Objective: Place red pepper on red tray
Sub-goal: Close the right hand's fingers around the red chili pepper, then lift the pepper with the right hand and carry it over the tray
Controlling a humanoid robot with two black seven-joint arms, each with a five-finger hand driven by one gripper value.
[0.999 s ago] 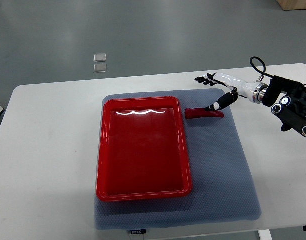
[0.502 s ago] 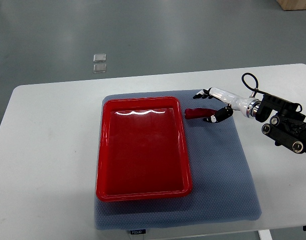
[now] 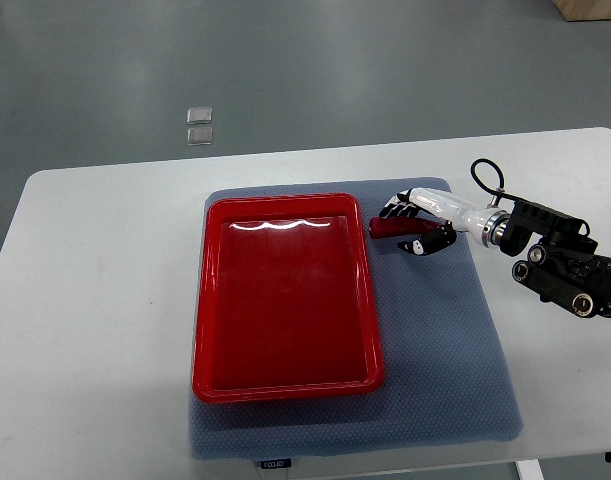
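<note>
The red pepper (image 3: 383,228) lies on the blue-grey mat (image 3: 435,340), just right of the red tray's (image 3: 285,385) upper right corner. My right hand (image 3: 413,226) reaches in from the right and sits over the pepper's right end. Its fingers (image 3: 396,207) curl over the far side and the thumb (image 3: 425,243) is still short of the near side, so it does not grip the pepper yet. Most of the pepper shows. The tray holds nothing. The left arm is out of view.
The white table (image 3: 95,300) carries the mat, with the tray on the mat's left half. The right forearm's black housing (image 3: 570,275) hangs over the table's right side. Two small square floor plates (image 3: 198,125) lie beyond the table.
My right hand has moved left and down over the pepper, and its fingers are closing around the pepper's right end. The pepper has stayed in place on the mat.
</note>
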